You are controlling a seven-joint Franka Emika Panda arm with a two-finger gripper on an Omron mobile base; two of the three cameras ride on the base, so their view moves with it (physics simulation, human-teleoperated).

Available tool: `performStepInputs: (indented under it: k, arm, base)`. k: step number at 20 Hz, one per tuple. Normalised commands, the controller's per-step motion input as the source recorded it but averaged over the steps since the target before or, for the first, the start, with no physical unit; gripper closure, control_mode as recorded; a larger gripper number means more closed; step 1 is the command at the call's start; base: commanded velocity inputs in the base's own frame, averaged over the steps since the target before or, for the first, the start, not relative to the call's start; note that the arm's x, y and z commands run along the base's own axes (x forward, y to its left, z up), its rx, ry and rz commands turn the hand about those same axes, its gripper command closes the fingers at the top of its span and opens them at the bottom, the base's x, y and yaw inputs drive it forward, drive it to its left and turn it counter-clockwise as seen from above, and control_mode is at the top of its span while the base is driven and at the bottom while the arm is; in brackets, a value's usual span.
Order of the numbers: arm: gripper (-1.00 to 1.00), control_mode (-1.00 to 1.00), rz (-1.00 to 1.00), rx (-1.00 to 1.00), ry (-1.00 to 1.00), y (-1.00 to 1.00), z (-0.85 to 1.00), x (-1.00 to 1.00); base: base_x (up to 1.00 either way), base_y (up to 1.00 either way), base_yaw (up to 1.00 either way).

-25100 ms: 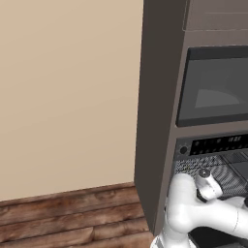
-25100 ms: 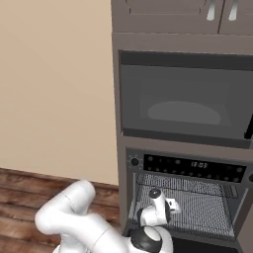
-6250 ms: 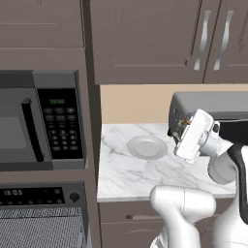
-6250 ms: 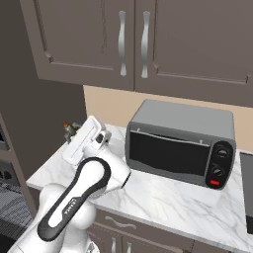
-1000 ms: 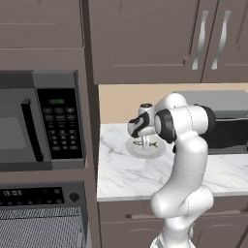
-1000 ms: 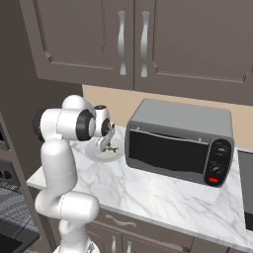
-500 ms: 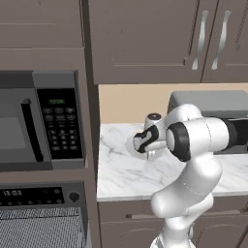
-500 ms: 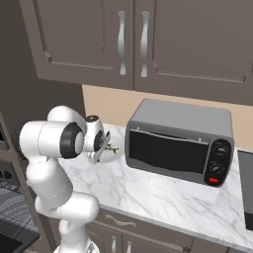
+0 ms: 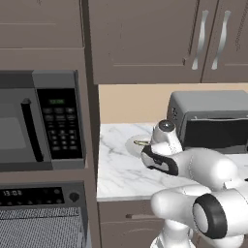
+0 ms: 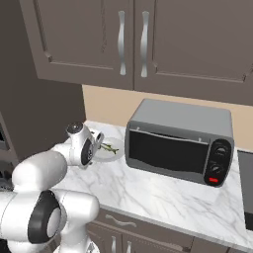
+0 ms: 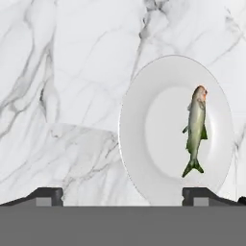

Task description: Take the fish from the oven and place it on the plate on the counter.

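There is one fish [image 11: 196,132]. It lies on one plate [image 11: 158,144]. There is one white marble surface [image 10: 163,197]. One silver toaster oven [image 10: 180,141] stands on it, with two round knobs on its right side. One microwave [image 9: 41,118] is on the left, and one oven [image 9: 41,215] sits below it. Four cupboard handles hang up high.

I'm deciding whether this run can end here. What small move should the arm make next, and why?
Probably just back the tool a little further off and stop. The fish lies flat on the plate, which sits on the counter, and the tool's fingertips stand wide apart with nothing between them, so the placing looks done.
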Motion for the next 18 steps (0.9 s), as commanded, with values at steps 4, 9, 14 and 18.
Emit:
performStepInputs:
  k: [4,9,14,18]
  arm:
    - [-1.00,-1.00,-0.05,0.00,-0.20,0.03,0.91,-0.79]
    - [-1.00,-1.00,-0.05,0.00,-0.19,0.00,0.90,-0.61]
    - [-1.00,-1.00,-0.03,0.03,-0.07,0.00,0.97,-0.71]
    - [-1.00,-1.00,0.00,0.04,0.00,-0.01,1.00,-0.61]
  base:
    - [0.00,0.00,0.00]
    - [0.00,0.00,0.00]
    - [0.00,0.00,0.00]
    - [0.00,0.00,0.00]
